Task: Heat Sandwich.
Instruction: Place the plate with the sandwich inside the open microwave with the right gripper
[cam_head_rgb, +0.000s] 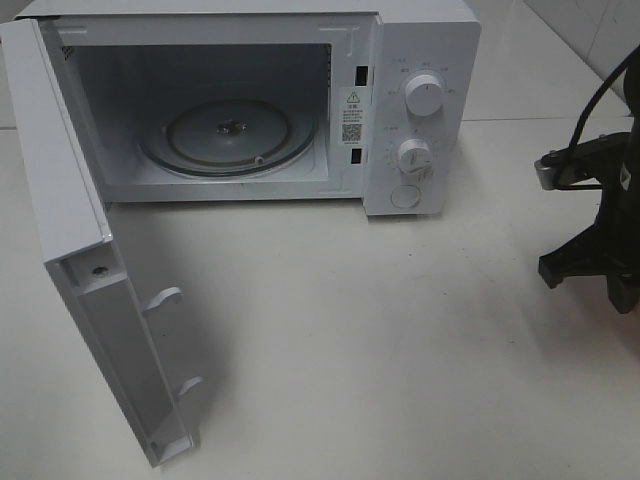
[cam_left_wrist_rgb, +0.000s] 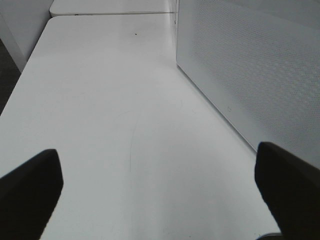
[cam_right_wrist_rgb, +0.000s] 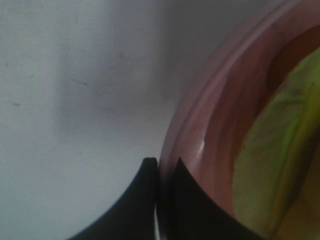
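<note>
my right pincer (cam_right_wrist_rgb: 162, 161) is closed tight on the rim of the pink plate (cam_right_wrist_rgb: 200, 125), and the sandwich (cam_right_wrist_rgb: 270, 165) lies on that plate just beside my fingertips. my left pincer (cam_left_wrist_rgb: 157, 160) gapes wide and holds nothing, low over the counter (cam_left_wrist_rgb: 110, 100) beside the open door (cam_left_wrist_rgb: 250, 65) of the microwave (cam_head_rgb: 420, 60)

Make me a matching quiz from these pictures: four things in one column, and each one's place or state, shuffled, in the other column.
Things:
1. white microwave door
2. round glass turntable
3. left gripper
4. right gripper

Places or states:
A. shut on the rim of the round pink plate
B. lying inside the white microwave
C. jaws wide open above the white table
D. swung open

Pairs: 1-D, 2-B, 3-C, 4-A
</note>
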